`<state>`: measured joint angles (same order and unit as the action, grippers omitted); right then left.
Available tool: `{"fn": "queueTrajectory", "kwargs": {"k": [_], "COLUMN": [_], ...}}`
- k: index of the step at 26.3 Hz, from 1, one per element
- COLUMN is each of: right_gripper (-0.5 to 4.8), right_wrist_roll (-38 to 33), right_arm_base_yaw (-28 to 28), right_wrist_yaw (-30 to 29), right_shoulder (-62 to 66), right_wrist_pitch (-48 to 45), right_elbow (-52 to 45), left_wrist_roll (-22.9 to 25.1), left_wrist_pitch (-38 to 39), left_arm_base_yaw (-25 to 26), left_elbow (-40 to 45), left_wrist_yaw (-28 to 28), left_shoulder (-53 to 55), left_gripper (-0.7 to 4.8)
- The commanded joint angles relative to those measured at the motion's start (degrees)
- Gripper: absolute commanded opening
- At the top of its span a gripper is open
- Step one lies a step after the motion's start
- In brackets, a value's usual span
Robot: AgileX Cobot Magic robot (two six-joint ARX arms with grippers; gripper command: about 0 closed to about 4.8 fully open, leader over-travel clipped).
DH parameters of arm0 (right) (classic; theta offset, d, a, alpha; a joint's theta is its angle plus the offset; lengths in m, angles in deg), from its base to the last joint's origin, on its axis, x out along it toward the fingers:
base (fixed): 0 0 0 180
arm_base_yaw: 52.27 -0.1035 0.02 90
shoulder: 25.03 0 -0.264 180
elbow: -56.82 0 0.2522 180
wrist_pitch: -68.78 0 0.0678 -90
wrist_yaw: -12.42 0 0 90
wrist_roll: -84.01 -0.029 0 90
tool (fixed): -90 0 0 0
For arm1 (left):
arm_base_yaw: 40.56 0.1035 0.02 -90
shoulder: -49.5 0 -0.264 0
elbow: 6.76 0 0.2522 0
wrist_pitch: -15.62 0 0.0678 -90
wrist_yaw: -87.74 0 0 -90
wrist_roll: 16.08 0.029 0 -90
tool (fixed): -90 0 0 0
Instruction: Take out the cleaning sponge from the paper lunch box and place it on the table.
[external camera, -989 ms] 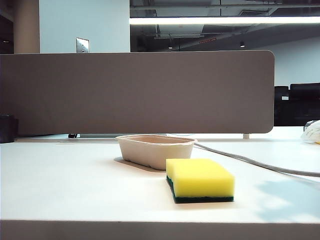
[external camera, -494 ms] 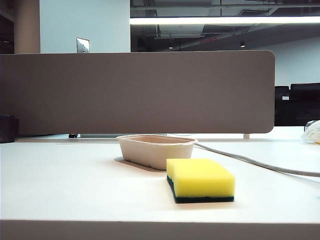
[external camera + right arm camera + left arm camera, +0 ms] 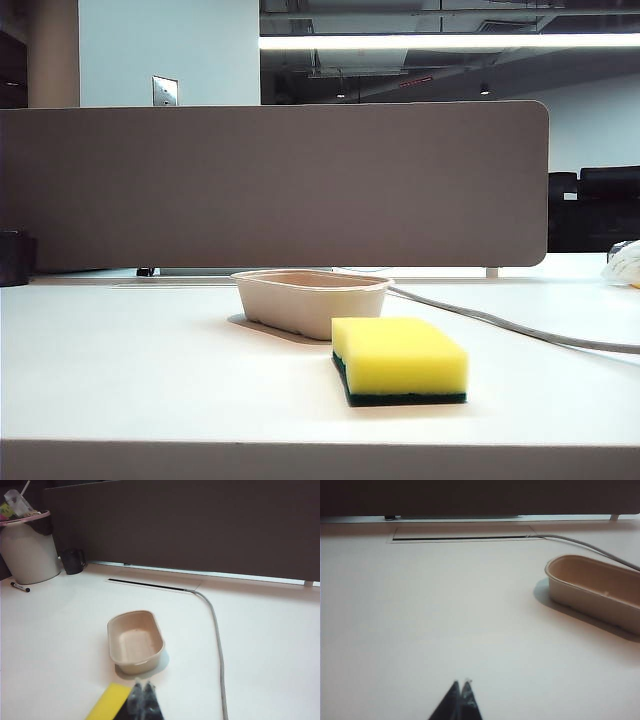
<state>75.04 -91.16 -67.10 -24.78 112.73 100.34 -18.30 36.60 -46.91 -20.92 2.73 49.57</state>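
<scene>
- The cleaning sponge (image 3: pixel 400 361) lies flat on the desk (image 3: pixel 150 370), yellow face up w/ the dark green scouring layer underneath, just in front of the paper lunch box (image 3: pixel 311 300) and toward the desk's front edge. It's out of the box and free of any grip.
- The box sits empty (right wrist view shows its bare floor (image 3: pixel 135 641)), upright, apart from the sponge or nearly touching; the exterior angle overlaps them, so can't tell which.
- Judgement: the job looks done. The sponge is on bare desk, clear of the rim, presumably set close by b/c that's the shortest drop-off from the box.
- Right end effector (image 3: pixel 143 689): fingertips pinched together, nothing between them. It hangs above and in front of the sponge, a yellow corner (image 3: pixel 111 703) showing just beside the tips, looking down at box and desk from well up.
- Left end effector (image 3: pixel 461 690): tips also pressed together, empty, low over open desk, box (image 3: pixel 598 590) off to one side and well apart. It seems parked, w/ no part in the handling.
- Neither arm shows in the exterior view.
- A grey cable (image 3: pixel 520 325) runs along the desk behind the box, clear of both things.
</scene>
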Motion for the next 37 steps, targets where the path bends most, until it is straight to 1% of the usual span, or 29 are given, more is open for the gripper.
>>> {"fn": "queueTrajectory", "kwargs": {"k": [1,3,5,8,9,12,14,16,18,21,24,29,33,37], "right_gripper": [-0.08,-0.08,-0.08,-0.08,-0.08,-0.08,-0.08,-0.08,-0.08,-0.08,-0.08,-0.08,-0.08,-0.08], "right_wrist_roll": [0.11,1.42,1.88,1.88,1.70,0.20,-0.81,-1.01,-1.01,-0.79,0.37,3.04,3.08,3.06], "right_arm_base_yaw": [0.15,1.42,4.35,10.54,13.46,20.90,26.21,30.95,34.51,38.93,41.20,41.22,41.22,41.22], "right_wrist_yaw": [0.11,0.09,-0.11,-0.20,-1.55,-8.94,-15.82,-20.85,-23.47,-23.34,-22.97,-18.47,-14.03,-13.03], "right_shoulder": [0.02,0.07,0.07,0.04,0.04,0.11,0.28,0.26,0.15,0.00,0.00,0.00,0.00,0.00], "right_wrist_pitch": [-0.17,0.17,-2.14,-11.67,-16.22,-26.75,-32.44,-34.64,-32.85,-31.95,-31.93,-31.74,-31.71,-31.74], "right_elbow": [-0.50,-1.16,-3.58,-11.32,-14.84,-22.67,-26.91,-29.18,-29.22,-29.22,-29.22,-29.22,-29.22,-29.22], "left_wrist_roll": [0.07,0.07,0.07,0.07,0.07,0.09,0.07,0.07,0.09,0.07,0.07,0.07,0.07,0.07], "left_wrist_pitch": [-0.44,-0.44,-0.44,-0.42,-0.42,-0.44,-0.42,-0.42,-0.44,-0.42,-0.44,-0.44,-0.42,-0.44], "left_arm_base_yaw": [-0.04,-0.02,-0.02,-0.02,-0.02,-0.02,-0.02,-0.02,0.00,0.00,0.00,0.00,0.00,0.00], "left_elbow": [-0.02,-0.02,-0.02,-0.02,-0.02,-0.02,-0.02,-0.02,-0.02,-0.02,-0.02,-0.02,-0.02,-0.02], "left_wrist_yaw": [0.28,0.20,0.31,0.20,0.22,0.17,0.22,0.35,0.17,0.39,0.20,0.20,0.24,0.22], "left_shoulder": [0.09,0.07,0.07,0.07,0.07,0.07,0.07,0.07,0.07,0.09,0.07,0.07,0.07,0.07], "left_gripper": [-0.05,-0.05,-0.05,-0.05,-0.05,-0.05,-0.05,-0.05,-0.05,-0.05,-0.05,-0.05,-0.05,-0.05]}}
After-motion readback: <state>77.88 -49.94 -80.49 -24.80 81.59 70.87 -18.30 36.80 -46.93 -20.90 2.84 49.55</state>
